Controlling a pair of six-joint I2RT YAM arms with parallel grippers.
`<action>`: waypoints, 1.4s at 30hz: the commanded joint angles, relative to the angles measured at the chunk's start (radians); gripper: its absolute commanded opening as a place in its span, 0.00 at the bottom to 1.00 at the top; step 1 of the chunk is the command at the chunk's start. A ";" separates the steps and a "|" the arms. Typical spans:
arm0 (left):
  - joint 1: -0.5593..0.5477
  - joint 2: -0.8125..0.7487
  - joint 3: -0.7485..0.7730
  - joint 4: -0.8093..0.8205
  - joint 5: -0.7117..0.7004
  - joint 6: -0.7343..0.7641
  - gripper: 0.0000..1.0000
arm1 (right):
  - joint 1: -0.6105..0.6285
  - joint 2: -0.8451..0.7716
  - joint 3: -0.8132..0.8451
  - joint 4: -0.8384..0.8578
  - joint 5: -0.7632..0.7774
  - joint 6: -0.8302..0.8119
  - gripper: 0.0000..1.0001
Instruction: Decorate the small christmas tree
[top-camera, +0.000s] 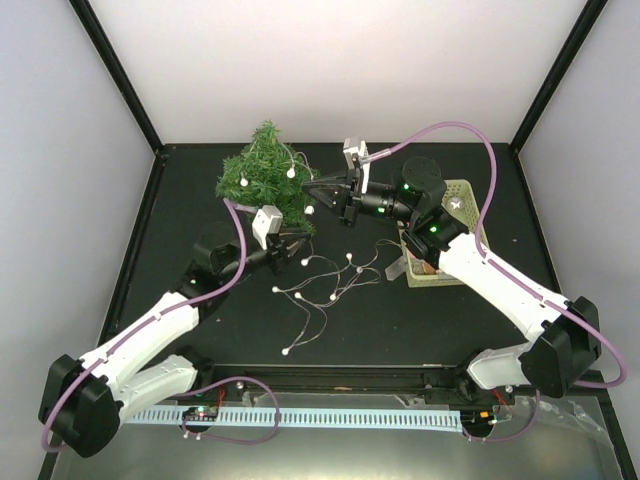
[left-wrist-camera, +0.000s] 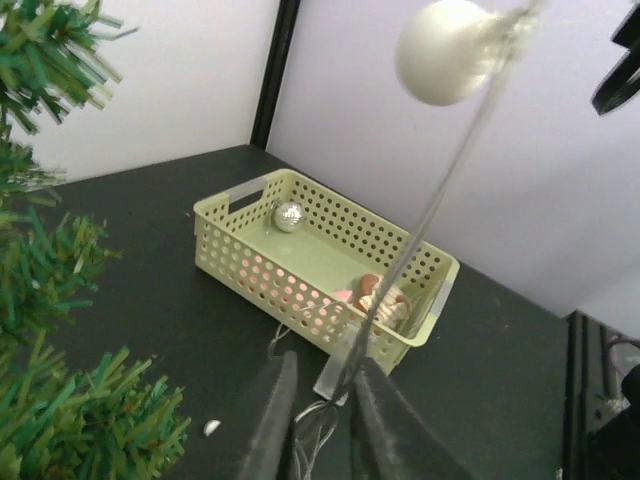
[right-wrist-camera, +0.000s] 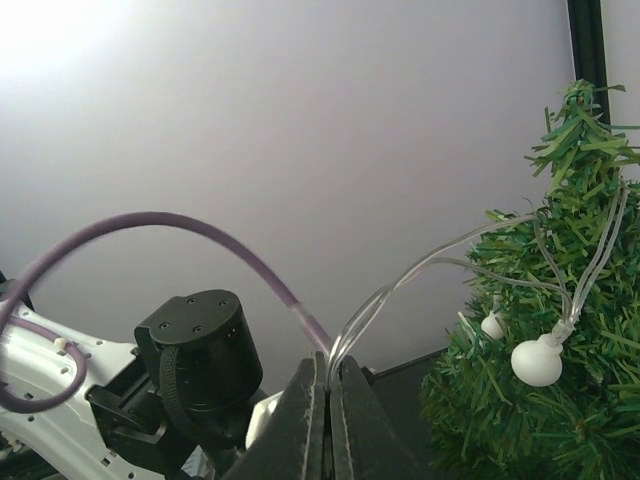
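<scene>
Two pincers flank a string of white bulbs (right-wrist-camera: 537, 362). The right pincer (right-wrist-camera: 325, 375) is clamped shut on its clear wires just beside the small christmas tree (top-camera: 262, 175), which stands upright, upper left of centre, on the dark bench (top-camera: 420, 320). The left pincer (left-wrist-camera: 325, 365), below the tree, is partly open with the wire running between its fingers.

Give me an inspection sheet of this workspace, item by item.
Surface: black table.
Job's things: small christmas tree upright at the back, left of centre; light string partly draped on it, the rest loose on the table.
Clutter: pale green basket at the right, holding a silver ball and other small pieces.
Grippers: left gripper with jaws apart, wire running between them; right gripper shut on the light string.
Cables: purple cable looping along each arm.
Surroundings: white walls, black corner posts.
</scene>
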 joint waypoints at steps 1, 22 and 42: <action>-0.004 -0.021 0.041 0.010 0.055 -0.016 0.04 | 0.003 0.008 0.025 0.006 0.008 -0.018 0.04; 0.027 -0.282 0.116 -0.139 -0.073 -0.266 0.02 | -0.007 -0.165 -0.438 -0.014 0.055 -0.535 0.66; 0.034 -0.356 0.132 -0.120 -0.163 -0.328 0.01 | 0.087 0.231 -0.482 0.433 0.027 -0.475 0.59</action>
